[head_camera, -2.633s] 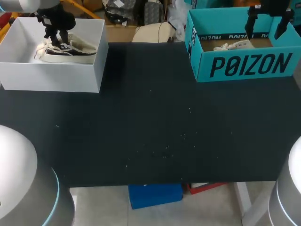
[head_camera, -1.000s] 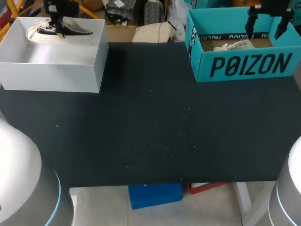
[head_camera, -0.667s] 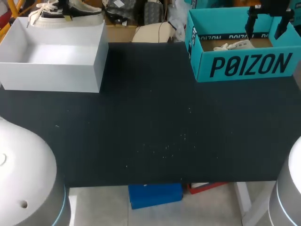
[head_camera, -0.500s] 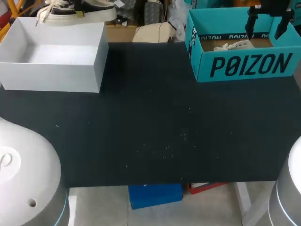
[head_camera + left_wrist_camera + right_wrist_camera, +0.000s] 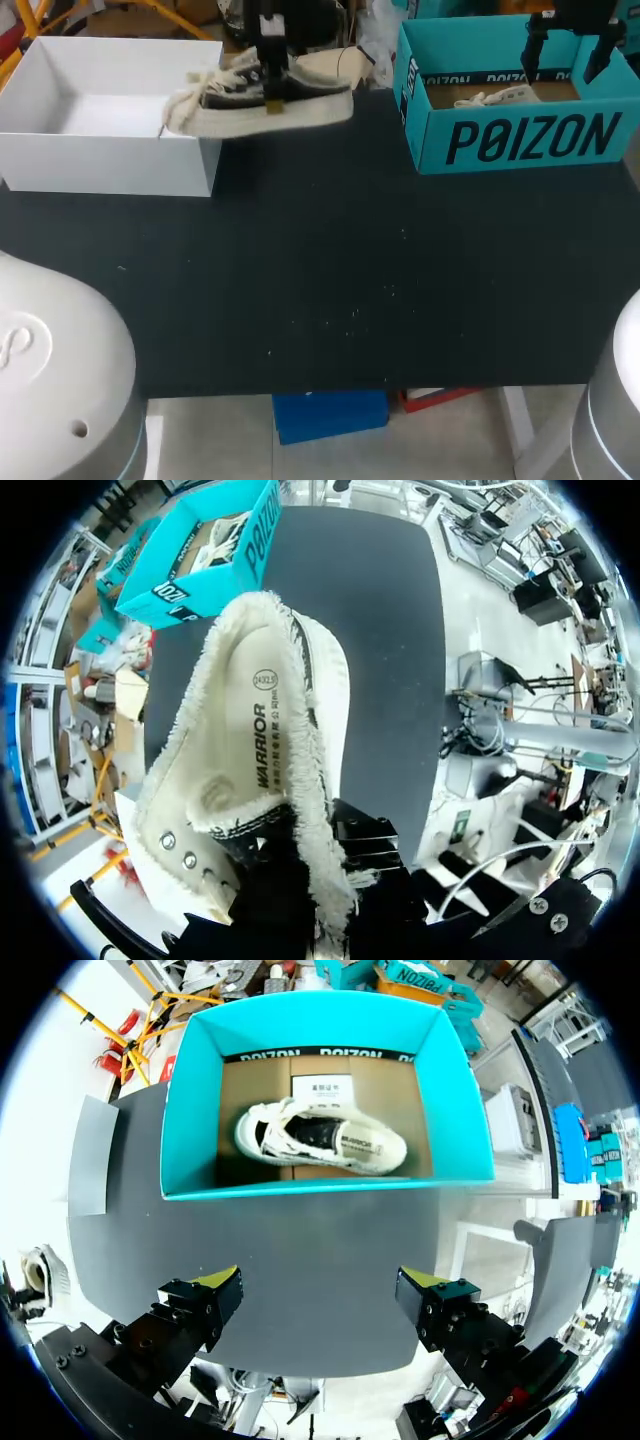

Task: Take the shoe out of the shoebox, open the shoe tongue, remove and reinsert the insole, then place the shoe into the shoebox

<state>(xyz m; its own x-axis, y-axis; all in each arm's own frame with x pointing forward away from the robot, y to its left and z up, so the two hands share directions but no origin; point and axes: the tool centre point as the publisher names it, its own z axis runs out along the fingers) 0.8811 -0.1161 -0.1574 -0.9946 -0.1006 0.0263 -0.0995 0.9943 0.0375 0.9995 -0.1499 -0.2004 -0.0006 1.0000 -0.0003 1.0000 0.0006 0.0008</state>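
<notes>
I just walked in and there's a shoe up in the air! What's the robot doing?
The left gripper is holding a black and cream sneaker in the air, just past the corner of the white shoebox, which looks empty. Below it is the dark table. The right gripper hangs open above the teal shoebox, where a white sneaker lies inside. Nothing touches that one.

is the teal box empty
No, a white shoe lies inside the teal box, plain in the right wrist view.
</notes>
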